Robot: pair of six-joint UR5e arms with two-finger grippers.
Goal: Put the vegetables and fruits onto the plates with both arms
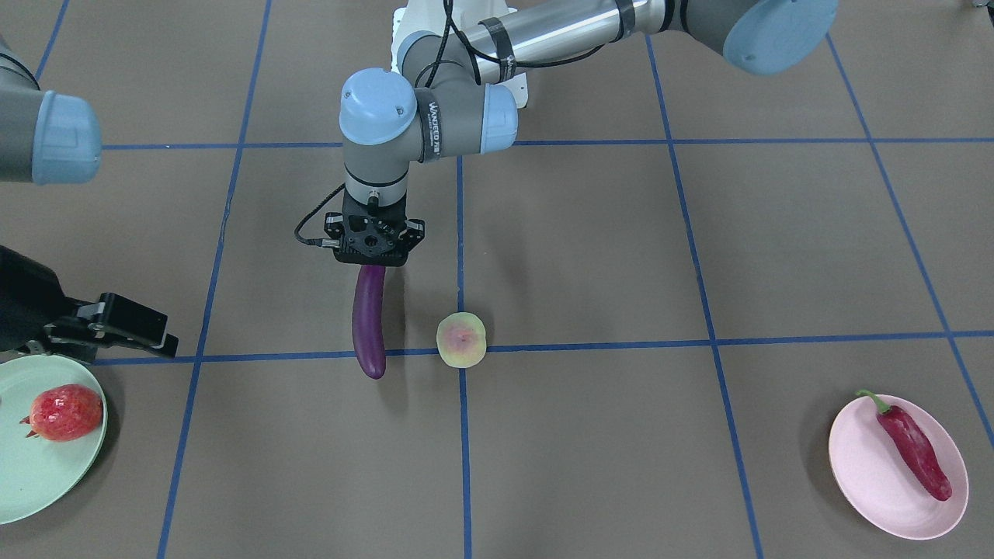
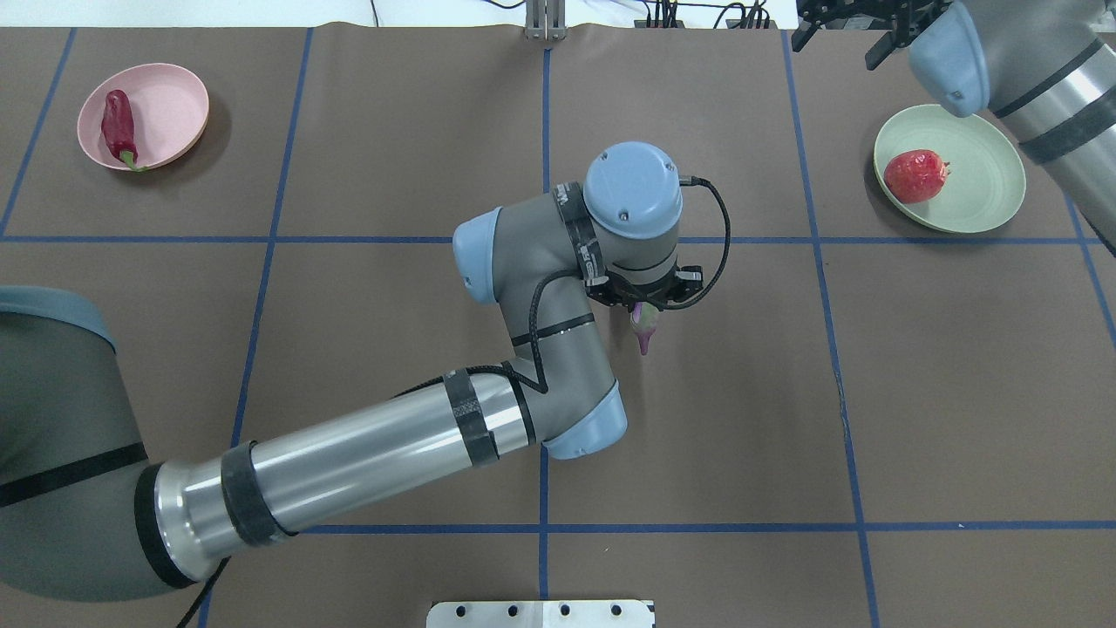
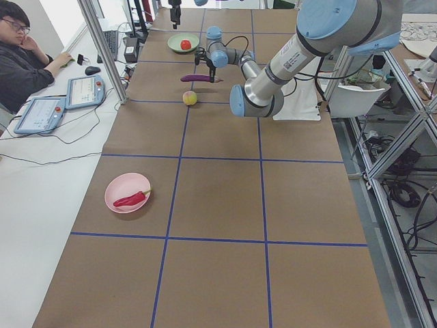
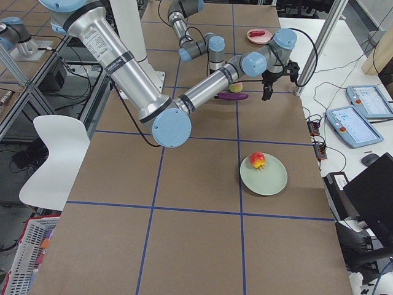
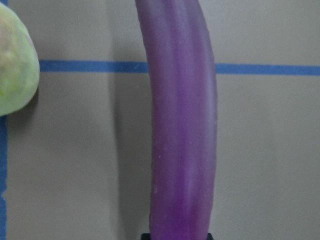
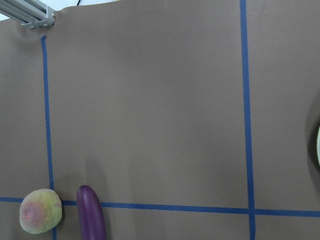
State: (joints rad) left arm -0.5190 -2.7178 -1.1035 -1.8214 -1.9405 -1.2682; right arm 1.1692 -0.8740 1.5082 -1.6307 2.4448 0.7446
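Brown table (image 1: 699, 248) with a blue tape grid. Left arm (image 2: 349, 462) reaches to the table middle. Left gripper (image 1: 371, 260) points down, clamped on the cap end of the eggplant (image 1: 369, 322). The eggplant lies lengthwise away from the robot, its tip across a tape line; can't tell whether it rests on the table or is slightly off it. Right arm (image 2: 1046, 78) is at the robot's right end. Right gripper (image 1: 159, 332) is up in the air near the green plate (image 1: 46, 497), fingers apart, nothing in it.

Green plate carries the red fruit (image 1: 66, 413). Pink plate (image 1: 877, 481), at the opposite end of the table, carries the chili (image 1: 915, 450), lying flat with its stem over the rim.

Yellow-green fruit (image 1: 461, 339) sits on the table at a tape crossing, just beside the eggplant, not touching it, on no plate.

A person (image 3: 24, 61) sits at the side desk beside the table.
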